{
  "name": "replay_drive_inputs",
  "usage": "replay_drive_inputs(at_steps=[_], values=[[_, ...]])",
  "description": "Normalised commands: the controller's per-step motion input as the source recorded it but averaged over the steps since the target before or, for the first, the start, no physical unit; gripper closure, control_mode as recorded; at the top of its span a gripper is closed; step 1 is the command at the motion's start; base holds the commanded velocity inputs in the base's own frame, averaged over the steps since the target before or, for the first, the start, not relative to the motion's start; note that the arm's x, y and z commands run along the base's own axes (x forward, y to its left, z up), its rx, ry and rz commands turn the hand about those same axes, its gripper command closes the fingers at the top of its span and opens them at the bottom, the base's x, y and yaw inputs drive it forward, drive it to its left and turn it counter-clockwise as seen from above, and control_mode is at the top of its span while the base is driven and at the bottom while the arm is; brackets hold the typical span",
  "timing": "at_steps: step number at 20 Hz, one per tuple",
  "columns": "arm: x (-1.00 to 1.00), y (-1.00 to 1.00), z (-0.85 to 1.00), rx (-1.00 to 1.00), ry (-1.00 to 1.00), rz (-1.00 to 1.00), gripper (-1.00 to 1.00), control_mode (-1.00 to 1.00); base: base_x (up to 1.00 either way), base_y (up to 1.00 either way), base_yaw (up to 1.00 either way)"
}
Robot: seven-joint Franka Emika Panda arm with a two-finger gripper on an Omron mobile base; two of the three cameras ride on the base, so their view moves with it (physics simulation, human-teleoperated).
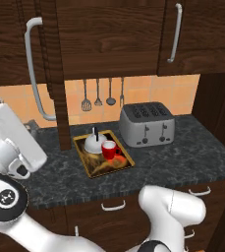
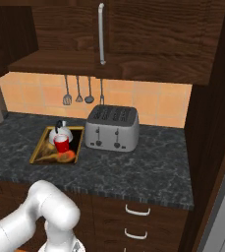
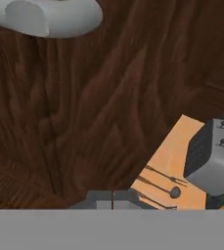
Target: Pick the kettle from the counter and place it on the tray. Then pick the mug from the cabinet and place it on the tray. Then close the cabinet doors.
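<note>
In the left base view, 1 kettle (image 1: 93,142) and 1 mug (image 1: 108,149) sit touching on 1 tray (image 1: 90,165) on the worktop (image 1: 182,160), with 1 toaster (image 1: 147,124) at 3 o'clock of the tray. 1 of the cabinet doors (image 1: 50,74) stands open, edge-on above the tray's 10 o'clock corner, its handle (image 1: 34,69) facing the arm; a second door (image 1: 200,34) is closed. 4 utensils (image 1: 98,93) hang on the wall. In the right base view the mug (image 2: 61,143) stands at 6 o'clock of the kettle (image 2: 61,130), both on the tray (image 2: 38,158). In the hand view, the end effector (image 3: 112,200) faces the door panel (image 3: 84,122), fingertips apparently together. Only closing seems left; a glancing push could slide off the wood or snag the handle (image 3: 47,17).
</note>
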Motion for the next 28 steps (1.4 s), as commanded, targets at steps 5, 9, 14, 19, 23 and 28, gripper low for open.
replay_drive_inputs(at_steps=[5, 9, 14, 19, 23, 28], values=[[0.29, -0.14, -0.01, -0.06, 0.00, -0.04, 1.00, -1.00, 0.00, 0.00, 0.00], [0.48, -0.82, 0.00, -0.02, -0.06, -0.13, 1.00, -1.00, 0.00, 0.00, 0.00], [0.64, -1.00, 0.05, -0.04, -0.20, -0.15, 1.00, -1.00, 0.00, 0.00, 0.00], [0.44, -1.00, 0.16, -0.01, -0.24, -0.06, 1.00, -1.00, 0.00, 0.00, 0.00], [0.93, -1.00, 0.28, 0.00, -0.22, 0.00, 1.00, -1.00, 0.00, 0.00, 0.00], [1.00, -0.84, 0.50, 0.01, -0.19, 0.01, 1.00, -1.00, 0.00, 0.00, 0.00]])
